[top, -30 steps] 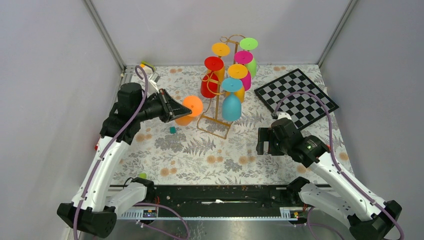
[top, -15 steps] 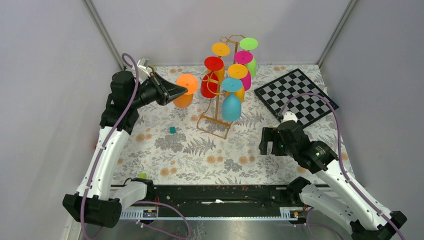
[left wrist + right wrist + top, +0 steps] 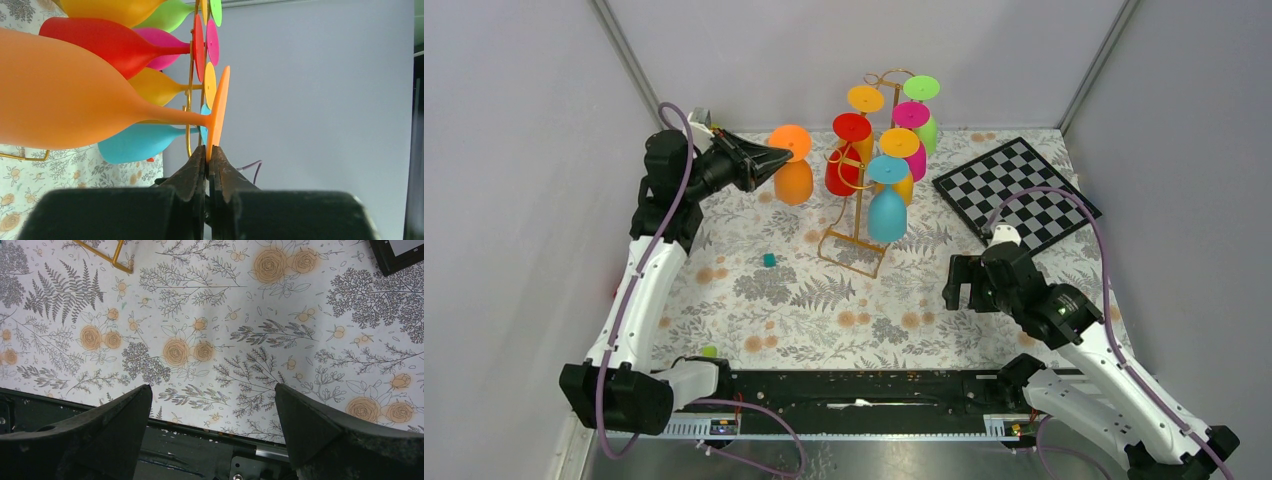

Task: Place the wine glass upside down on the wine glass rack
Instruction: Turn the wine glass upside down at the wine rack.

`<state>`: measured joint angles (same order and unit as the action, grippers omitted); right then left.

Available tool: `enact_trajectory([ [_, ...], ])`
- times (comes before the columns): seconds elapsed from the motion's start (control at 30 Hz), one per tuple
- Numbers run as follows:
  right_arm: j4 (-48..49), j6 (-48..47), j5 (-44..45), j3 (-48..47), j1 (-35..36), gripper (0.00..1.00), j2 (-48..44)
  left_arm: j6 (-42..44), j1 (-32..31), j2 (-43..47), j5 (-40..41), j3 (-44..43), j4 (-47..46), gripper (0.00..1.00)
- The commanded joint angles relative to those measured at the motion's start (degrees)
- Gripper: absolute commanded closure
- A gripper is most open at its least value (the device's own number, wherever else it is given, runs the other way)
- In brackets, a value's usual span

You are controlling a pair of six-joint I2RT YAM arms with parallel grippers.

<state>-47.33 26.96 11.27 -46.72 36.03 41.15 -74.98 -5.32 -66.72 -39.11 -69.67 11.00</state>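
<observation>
Orange wine glass (image 3: 75, 100): foot rim pinched in left gripper (image 3: 207, 150), jaws closed tight on it. Foot up, bowl mouth down, long axis vertical. Sits upper centre-left of top view, just left of gold wine glass rack (image 3: 858, 225). Right gripper (image 3: 212, 388) spread wide, empty, lower right.

Orange wine glass (image 3: 793, 178) — inverted, foot up, aloft — just left of the gold wire rack (image 3: 856, 225).
</observation>
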Motion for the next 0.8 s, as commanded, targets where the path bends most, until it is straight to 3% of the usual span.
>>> enact_trajectory([
  [0.0, 0.2, -0.2, 0.2, -1.3, -0.4, 0.01, -0.9, -3.1, 0.3, 0.2, 2.7, -3.0, -2.6, 1.00],
  [0.77, 0.3, 1.2, -1.6, 0.2, -0.4, 0.00, -0.9, -6.1, -3.3, -2.3, 4.7, -3.0, -2.7, 1.00],
])
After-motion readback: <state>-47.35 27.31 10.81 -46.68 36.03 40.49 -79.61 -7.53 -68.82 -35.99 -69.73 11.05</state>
